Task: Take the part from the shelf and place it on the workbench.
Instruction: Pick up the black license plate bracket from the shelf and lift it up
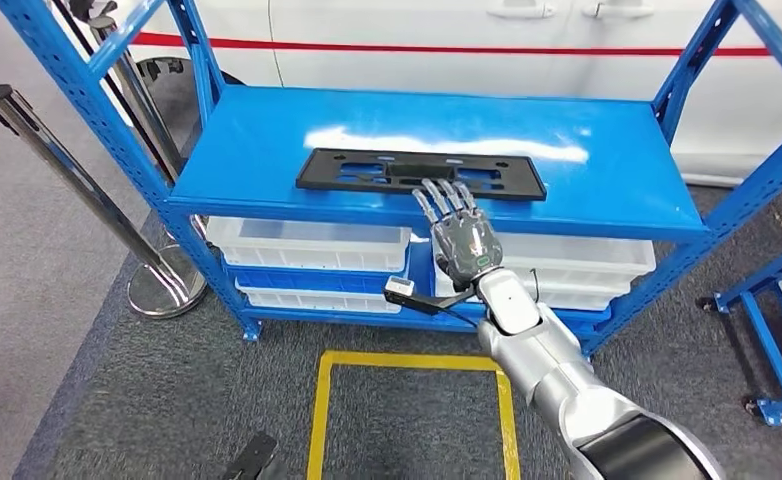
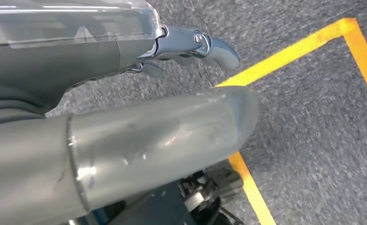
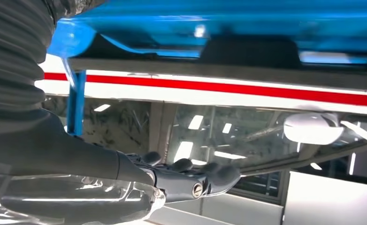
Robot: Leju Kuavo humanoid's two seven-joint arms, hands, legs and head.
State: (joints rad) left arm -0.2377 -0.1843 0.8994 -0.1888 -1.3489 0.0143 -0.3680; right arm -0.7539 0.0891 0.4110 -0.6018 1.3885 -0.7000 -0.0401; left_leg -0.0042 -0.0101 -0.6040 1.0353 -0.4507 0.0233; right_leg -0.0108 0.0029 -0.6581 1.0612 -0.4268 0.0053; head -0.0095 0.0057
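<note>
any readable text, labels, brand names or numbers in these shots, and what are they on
None can be read.
Black part on the blue shelf: no lettering visible.
Right hand: a small green mark on its back, too small to read.
White bins under the shelf: no labels showing.
White vehicle with a red stripe behind: no words in view.

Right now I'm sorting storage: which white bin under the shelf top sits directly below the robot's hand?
The right-side white bin; the right hand overlaps its left end, while the left bins lie clear of it.

A flat black part (image 1: 422, 173) lies on the blue shelf's (image 1: 267, 150) glossy top board.
</note>
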